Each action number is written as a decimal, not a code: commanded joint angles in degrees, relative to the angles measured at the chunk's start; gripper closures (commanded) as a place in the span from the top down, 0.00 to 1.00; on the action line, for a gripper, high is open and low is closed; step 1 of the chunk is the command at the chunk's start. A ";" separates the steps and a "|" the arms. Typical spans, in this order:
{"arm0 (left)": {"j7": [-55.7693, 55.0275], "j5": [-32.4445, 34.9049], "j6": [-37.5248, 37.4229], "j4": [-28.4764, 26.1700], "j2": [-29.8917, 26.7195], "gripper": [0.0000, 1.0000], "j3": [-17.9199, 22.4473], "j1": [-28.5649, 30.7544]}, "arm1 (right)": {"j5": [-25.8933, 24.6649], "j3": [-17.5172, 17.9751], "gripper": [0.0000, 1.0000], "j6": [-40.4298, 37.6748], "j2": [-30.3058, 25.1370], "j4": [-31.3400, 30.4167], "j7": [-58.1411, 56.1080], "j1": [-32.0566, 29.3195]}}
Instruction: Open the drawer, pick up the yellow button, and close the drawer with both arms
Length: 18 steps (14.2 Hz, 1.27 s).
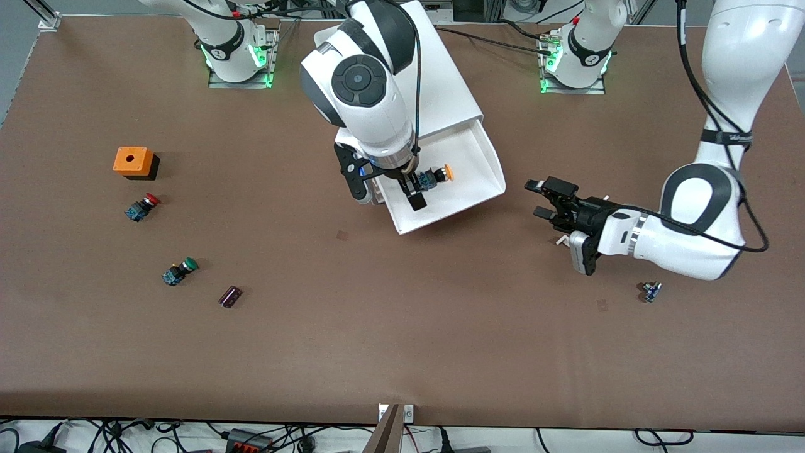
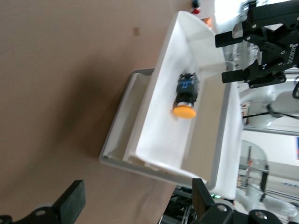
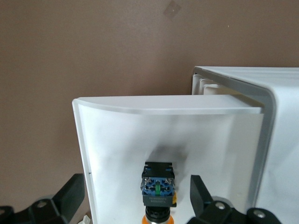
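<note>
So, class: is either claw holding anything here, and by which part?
Nothing is held. The right claw hangs open over the button in the drawer; the left claw is open over the table.

The worktop [image 1: 402,352] is covered edge to edge by a matte brown sheet. Two small darker square marks [image 1: 342,235] sit on this surface. Lighting is even and diffuse, producing soft shadows. Along the edge nearest the front camera, a pale floor strip carries loose black cables [image 1: 295,435] and a power strip [image 1: 250,439]. Aluminium framing [image 1: 44,14] stands at one top corner.
</note>
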 commanded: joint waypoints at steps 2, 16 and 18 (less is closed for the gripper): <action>-2.89 11.67 -1.81 3.87 -0.68 1.00 -0.29 -0.38 | 2.55 0.32 1.00 0.07 2.16 2.34 2.51 0.53; -21.97 51.59 -1.55 13.18 -6.22 1.00 -0.47 -7.75 | 1.93 0.23 1.00 -0.45 4.01 2.25 4.63 2.65; -22.14 53.36 -1.55 14.16 -5.78 1.00 -0.38 -8.56 | 1.93 0.23 1.00 -0.37 4.19 2.16 4.63 3.34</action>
